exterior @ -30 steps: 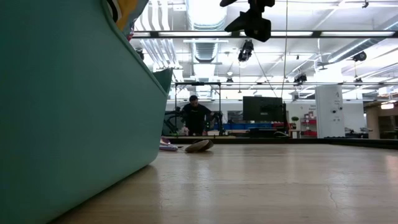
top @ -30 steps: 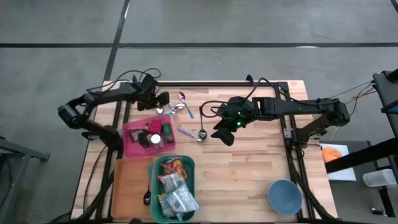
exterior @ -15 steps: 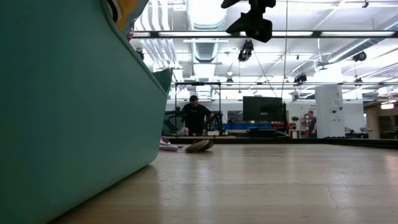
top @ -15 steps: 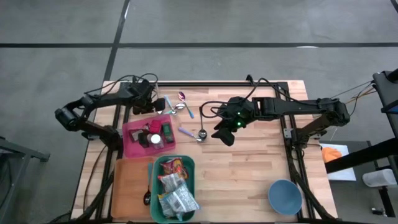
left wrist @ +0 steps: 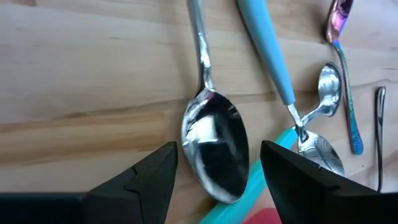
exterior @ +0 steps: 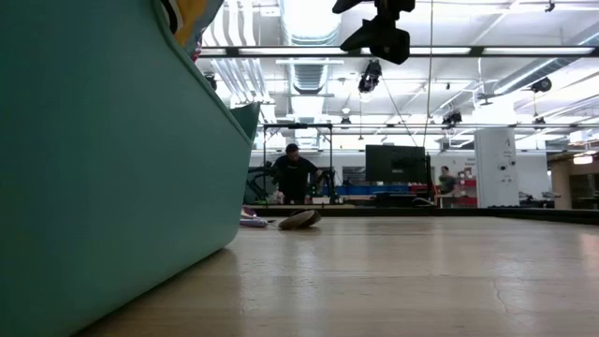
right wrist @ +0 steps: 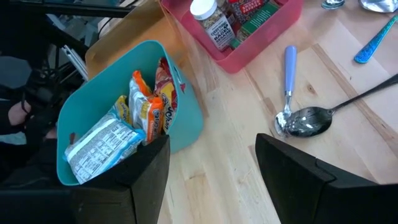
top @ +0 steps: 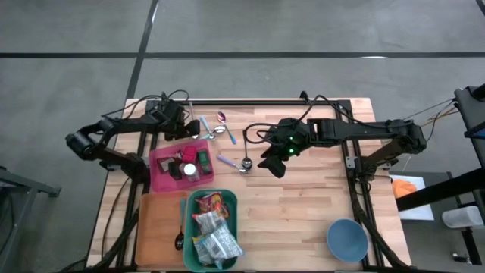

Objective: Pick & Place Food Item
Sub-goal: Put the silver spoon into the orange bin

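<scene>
We see both claws empty, jaws parted: left claw (left wrist: 214, 177) over spoons beside the pink tray (top: 161, 180), right claw (right wrist: 211, 174) nearby. The teal bin's (right wrist: 186, 118) snack packets (right wrist: 102, 143) look light, crinkly; pinch a sealed edge.

It was a large workshop hall: bare ceiling pipes (exterior: 309, 51), strip lights, grey concrete floor (top: 242, 45), and distant workbenches (exterior: 374, 192).

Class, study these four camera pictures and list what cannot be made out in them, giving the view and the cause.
- Low view: the teal bin blocks nearly the whole left side, hiding the pink tray and most spoons.
- High view: labels on packets in the pink tray are too small to read.
- Left wrist view: the large spoon has its handle cut off by the edge.
</scene>
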{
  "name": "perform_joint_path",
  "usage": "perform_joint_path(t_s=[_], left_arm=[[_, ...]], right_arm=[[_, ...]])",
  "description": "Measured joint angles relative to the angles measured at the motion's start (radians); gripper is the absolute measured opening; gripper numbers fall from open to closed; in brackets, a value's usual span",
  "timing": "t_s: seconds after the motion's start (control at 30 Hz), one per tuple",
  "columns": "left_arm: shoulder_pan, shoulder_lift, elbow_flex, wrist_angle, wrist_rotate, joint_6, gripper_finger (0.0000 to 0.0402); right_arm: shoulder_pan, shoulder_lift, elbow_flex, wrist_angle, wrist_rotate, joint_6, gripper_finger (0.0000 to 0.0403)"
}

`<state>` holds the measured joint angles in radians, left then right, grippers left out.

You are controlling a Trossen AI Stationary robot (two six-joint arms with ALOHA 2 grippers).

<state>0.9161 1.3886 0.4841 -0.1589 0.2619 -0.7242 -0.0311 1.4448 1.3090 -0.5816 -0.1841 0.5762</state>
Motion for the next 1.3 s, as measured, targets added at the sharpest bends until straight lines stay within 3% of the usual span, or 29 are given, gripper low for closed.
perform_joint_path(t_s=[0.37, 0.9, 1.3], left_arm=[[0.0, 0.054, 0.002, 0.074, 0.026, 0.019, 0.0228], [0.0, 0.107, 0.002, 0.119, 0.027, 0.025, 0.0121], [0.0, 0.107, 0.001, 0.12, 0.027, 0.044, 0.011]], right_arm=[[0.0, 0.0, 0.0, 0.001, 0.0, -0.002, 0.0233], [0.0, 0.001, 0.0, -0.007, 0.0, -0.003, 0.0233], [0.0, 0.001, 0.0, -0.013, 0.0, 0.0, 0.0233]])
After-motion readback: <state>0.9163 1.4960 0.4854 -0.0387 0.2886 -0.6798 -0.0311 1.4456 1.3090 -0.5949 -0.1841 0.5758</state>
